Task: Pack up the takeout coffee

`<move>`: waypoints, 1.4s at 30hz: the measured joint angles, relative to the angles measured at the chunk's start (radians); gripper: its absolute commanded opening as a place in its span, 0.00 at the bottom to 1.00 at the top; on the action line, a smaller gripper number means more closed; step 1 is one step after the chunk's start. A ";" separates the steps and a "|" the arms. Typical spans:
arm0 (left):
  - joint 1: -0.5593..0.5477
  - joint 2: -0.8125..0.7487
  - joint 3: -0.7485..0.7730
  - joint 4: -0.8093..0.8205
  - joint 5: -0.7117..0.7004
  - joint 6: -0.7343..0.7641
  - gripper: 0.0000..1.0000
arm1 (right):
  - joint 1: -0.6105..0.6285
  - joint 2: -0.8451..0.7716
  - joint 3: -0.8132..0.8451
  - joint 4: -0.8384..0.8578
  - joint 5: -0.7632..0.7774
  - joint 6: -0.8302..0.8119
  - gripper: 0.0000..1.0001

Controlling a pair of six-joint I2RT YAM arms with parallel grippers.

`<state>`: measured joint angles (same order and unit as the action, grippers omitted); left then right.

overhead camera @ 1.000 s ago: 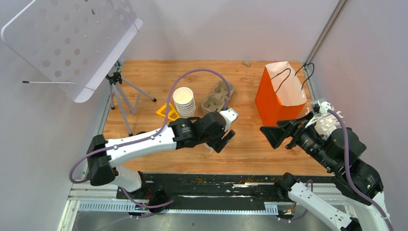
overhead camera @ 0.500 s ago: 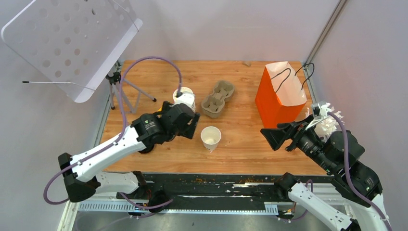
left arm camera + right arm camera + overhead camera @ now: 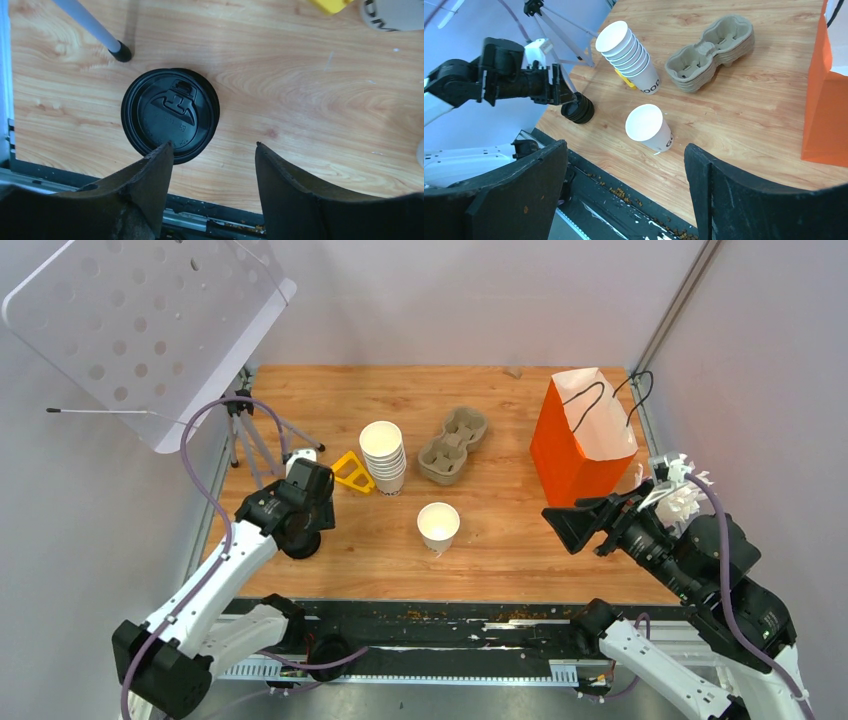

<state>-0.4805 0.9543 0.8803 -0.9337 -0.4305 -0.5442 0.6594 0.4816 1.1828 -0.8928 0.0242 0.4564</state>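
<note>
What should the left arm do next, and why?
Probably slide the left tool sideways to centre it over the black lid before lowering. Its open jaws hover with the lid under only one finger, and the single cup has no lid yet.

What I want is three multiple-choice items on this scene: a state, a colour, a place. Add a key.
1. The single cup stands: A) lidded; B) open-topped; C) on its side.
2. The paper bag is: A) orange; B) green; C) blue.
3. The black lid lies: A) on that cup; B) on the table by the left end effector; C) in the bag.
Key: 1 B, its white inside shows. 2 A, its sides are orange. 3 B, the left wrist view shows it on the wood.
</note>
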 measured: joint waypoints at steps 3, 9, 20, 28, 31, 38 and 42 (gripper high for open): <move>0.060 0.019 -0.045 0.027 0.040 0.000 0.60 | 0.000 -0.006 0.000 0.000 -0.016 0.009 0.85; 0.128 0.035 -0.077 0.097 0.090 0.014 0.45 | 0.000 -0.011 0.000 0.001 -0.037 0.018 0.85; 0.220 0.102 -0.093 0.183 0.151 0.059 0.36 | 0.000 -0.011 0.000 0.001 -0.042 0.021 0.85; 0.235 0.129 -0.109 0.219 0.187 0.060 0.32 | 0.000 -0.011 0.000 0.001 -0.043 0.021 0.85; 0.235 0.131 -0.109 0.220 0.187 0.060 0.32 | 0.000 -0.011 0.000 0.001 -0.043 0.022 0.85; 0.235 0.135 -0.125 0.222 0.185 0.056 0.29 | 0.000 -0.011 0.000 0.002 -0.043 0.022 0.85; 0.235 0.146 -0.133 0.221 0.185 0.055 0.27 | 0.000 -0.011 0.000 0.003 -0.043 0.022 0.85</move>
<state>-0.2459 1.1000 0.7475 -0.7128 -0.2459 -0.4892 0.6594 0.4706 1.1828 -0.8902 -0.0193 0.4782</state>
